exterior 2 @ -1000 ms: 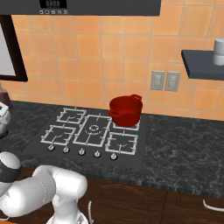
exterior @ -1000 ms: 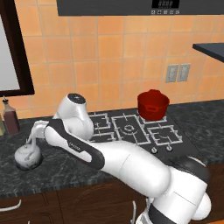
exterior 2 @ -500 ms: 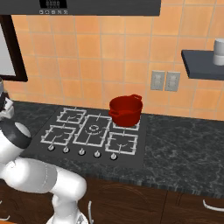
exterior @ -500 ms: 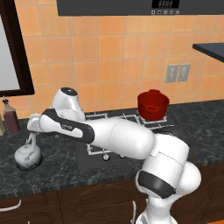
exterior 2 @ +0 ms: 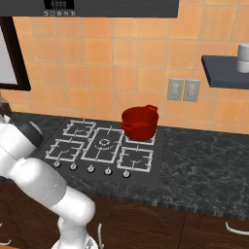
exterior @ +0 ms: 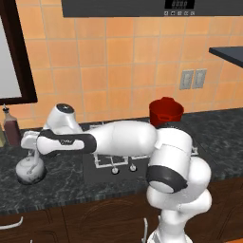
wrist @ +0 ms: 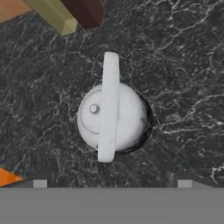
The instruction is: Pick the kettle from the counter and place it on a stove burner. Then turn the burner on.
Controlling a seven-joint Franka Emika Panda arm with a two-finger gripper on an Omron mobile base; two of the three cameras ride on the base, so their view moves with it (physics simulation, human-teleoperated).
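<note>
The small silvery-grey kettle [exterior: 29, 172] stands upright on the dark marbled counter [exterior: 61, 187] at the far left, left of the cooktop. My gripper [exterior: 32, 151] hangs just above its arched handle, open. Seen from the hand, the kettle [wrist: 114, 117] lies centred below, its handle running up and down the picture. The gripper [wrist: 112, 183] shows its fingertips [wrist: 40, 183] wide apart, with nothing between them. A small square stove burner [exterior 2: 63, 148] with a pale grate sits at the cooktop's front left.
A red pot [exterior 2: 140, 122] occupies the back right burner. A dark brown bottle [exterior: 12, 128] stands at the wall behind the kettle, with an olive one [wrist: 52, 13] beside it. Knobs [exterior 2: 90, 168] line the cooktop's front edge. A wall shelf [exterior 2: 226, 70] hangs at right.
The arm's body has straightened up and swung forward, the forearm now lying level over the cooktop. The hand has stayed above the kettle, still open. The kettle has not moved.
</note>
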